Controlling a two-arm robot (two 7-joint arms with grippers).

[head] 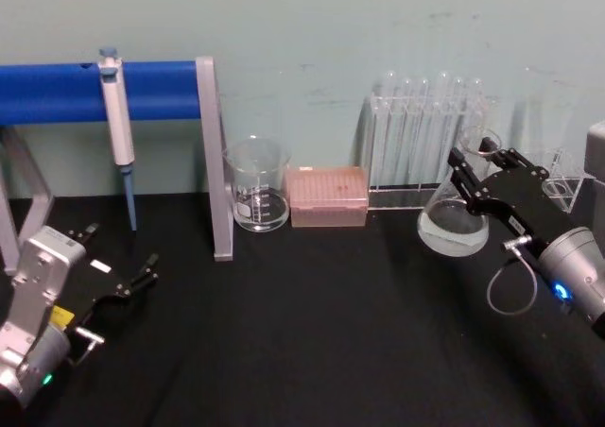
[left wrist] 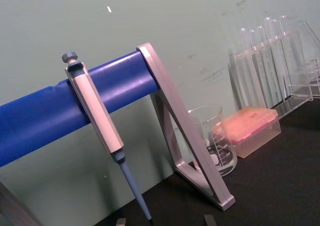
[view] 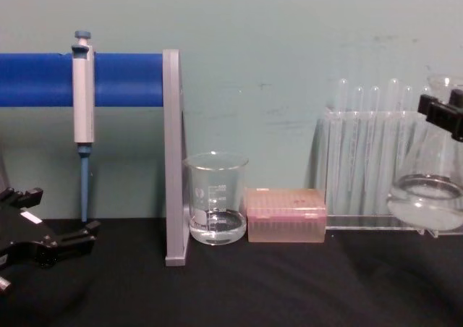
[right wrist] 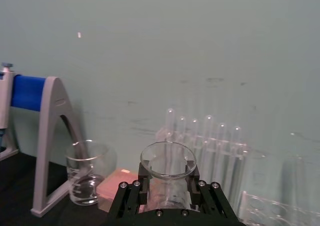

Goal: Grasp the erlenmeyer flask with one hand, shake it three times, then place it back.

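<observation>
The right gripper (head: 470, 170) had its jaws pinched on the neck of the flask (head: 454, 227), holding it tilted and clear of the black desk (head: 312, 342), just in front of the test tube rack (head: 425, 139) on the right side. Over on the left, the left gripper (head: 121, 252) sat low over the desk, fingers spread, gripping nothing.

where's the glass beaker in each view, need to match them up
Head view: beaker at the back, right of the grey stand leg; left gripper open at near left.
Left wrist view: beaker between the grey stand leg and the pink tip box.
Right wrist view: beaker beside that leg, beyond the right gripper shut on the erlenmeyer flask.
Chest view: beaker left of centre, right of that leg.
Shared landmark: the grey stand leg.
</observation>
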